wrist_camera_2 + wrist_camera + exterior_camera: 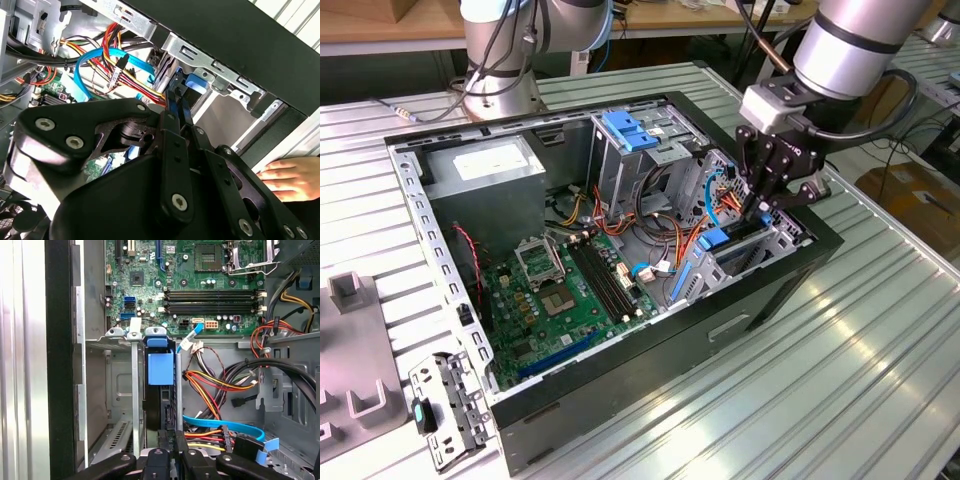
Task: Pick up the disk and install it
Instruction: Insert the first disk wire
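Tool (767,203) fingers drawn nearly together, pinched on top edge of disk (718,240); in first wrist view disk (160,371) stands on edge, blue carrier showing, seated in drive bay (131,390) slot. Bay sits at case (760,290) corner toward exterior view's right. Arm (850,45) reaches down from upper right, wrist pointing into bay. In second wrist view, person's hand (292,177) rests on tabletop (820,380) beside case.
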Available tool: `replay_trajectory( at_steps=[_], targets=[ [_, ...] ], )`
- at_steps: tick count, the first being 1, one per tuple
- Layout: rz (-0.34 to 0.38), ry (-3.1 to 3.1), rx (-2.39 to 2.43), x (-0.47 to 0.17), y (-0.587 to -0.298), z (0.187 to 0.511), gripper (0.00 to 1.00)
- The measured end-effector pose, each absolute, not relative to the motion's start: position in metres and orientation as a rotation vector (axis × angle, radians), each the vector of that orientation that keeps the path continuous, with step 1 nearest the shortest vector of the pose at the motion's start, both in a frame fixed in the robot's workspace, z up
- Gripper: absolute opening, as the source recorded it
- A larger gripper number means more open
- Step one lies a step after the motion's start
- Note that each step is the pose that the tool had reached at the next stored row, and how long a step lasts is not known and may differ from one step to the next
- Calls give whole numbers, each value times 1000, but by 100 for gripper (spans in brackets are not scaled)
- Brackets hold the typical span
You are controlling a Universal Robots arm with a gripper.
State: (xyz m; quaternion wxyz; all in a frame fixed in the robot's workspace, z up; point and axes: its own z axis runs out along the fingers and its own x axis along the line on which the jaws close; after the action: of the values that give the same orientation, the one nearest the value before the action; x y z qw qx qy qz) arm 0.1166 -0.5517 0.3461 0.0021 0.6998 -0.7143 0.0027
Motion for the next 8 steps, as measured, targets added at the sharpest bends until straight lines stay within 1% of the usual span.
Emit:
replay_trajectory(
  at_steps=[8],
  targets=[
    [-6, -2244, 2200, 117, -552, 341, 16]
  ],
)
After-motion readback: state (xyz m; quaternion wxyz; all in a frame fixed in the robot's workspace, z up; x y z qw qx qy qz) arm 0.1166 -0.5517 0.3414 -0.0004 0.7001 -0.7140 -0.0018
